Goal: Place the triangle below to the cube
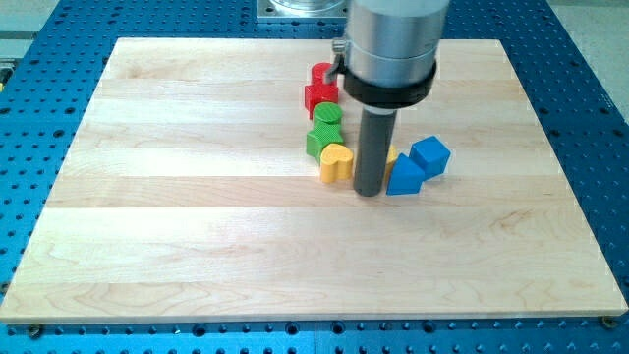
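The blue triangle (404, 176) lies right of the board's middle. The blue cube (430, 155) sits just up and to the right of it, touching it. My tip (369, 191) rests on the board right at the triangle's left side, between it and a yellow heart block (336, 162). A second yellow block (392, 155) peeks out behind the rod, mostly hidden.
A green block (320, 141) and a green round block (327, 115) stand above the yellow heart. Two red blocks (321, 93) (321, 73) sit above those near the arm's grey housing (393, 44). The wooden board (197, 197) lies on a blue perforated table (39, 118).
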You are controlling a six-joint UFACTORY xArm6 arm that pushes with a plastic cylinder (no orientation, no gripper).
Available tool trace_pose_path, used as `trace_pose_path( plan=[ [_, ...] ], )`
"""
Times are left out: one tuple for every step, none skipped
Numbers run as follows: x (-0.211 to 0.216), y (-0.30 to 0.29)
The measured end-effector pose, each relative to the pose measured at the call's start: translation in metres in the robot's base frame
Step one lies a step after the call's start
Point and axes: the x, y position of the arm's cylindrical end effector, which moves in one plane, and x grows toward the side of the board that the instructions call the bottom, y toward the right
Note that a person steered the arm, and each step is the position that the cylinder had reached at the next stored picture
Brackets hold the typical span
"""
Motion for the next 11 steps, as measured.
trace_pose_path(
  plan=[
    [0.000,0.020],
    [-0.005,0.037],
    [-0.023,0.046],
    [-0.010,0.018],
    [0.033,-0.054],
    [0.060,-0.049],
    [0.048,0.001],
    [0.013,0.052],
    [-0.021,0.066],
    [-0.013,0.033],
    [0.040,-0.040]
  ],
)
